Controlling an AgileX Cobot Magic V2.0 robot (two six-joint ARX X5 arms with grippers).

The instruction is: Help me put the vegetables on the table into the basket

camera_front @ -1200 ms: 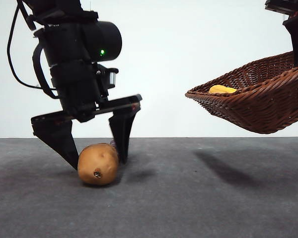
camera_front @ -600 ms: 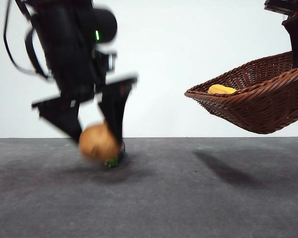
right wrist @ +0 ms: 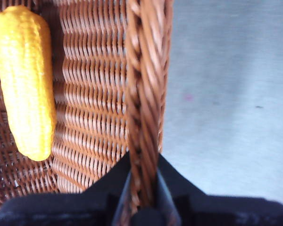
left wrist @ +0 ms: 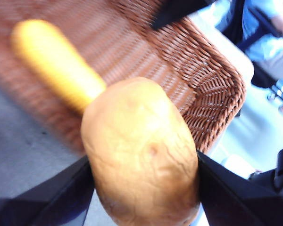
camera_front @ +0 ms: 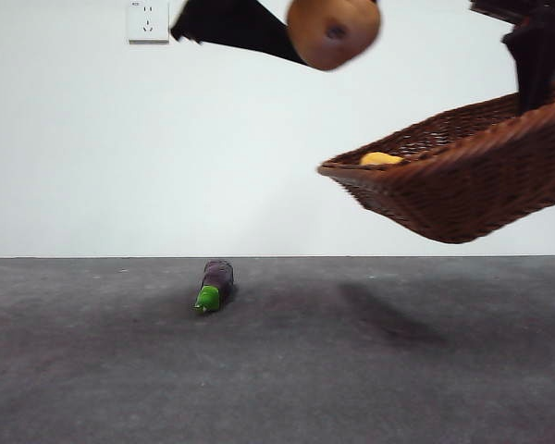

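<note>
One eggplant (camera_front: pixel 215 285) lies on the table (camera_front: pixel 370 388), green end toward the camera. Up and to its right, the left gripper (left wrist: pixel 141 188) pinches the potato (camera_front: pixel 333 30) between its jaws, high in the air beside the basket (camera_front: pixel 462 185). That basket hangs tilted off the table — the right gripper (right wrist: pixel 144 188) clamps its braided rim — and holds the corn cob (right wrist: pixel 26 80).

Dark grey matte table (camera_front: pixel 370 370), faintly mottled, spanning full width of front view. Lying directly on it — one small dark purple eggplant (camera_front: pixel 215 283), left of centre, toward far edge, green stem end pointing at camera. Soft shadow patch on surface right of eggplant — nothing resting there.
</note>
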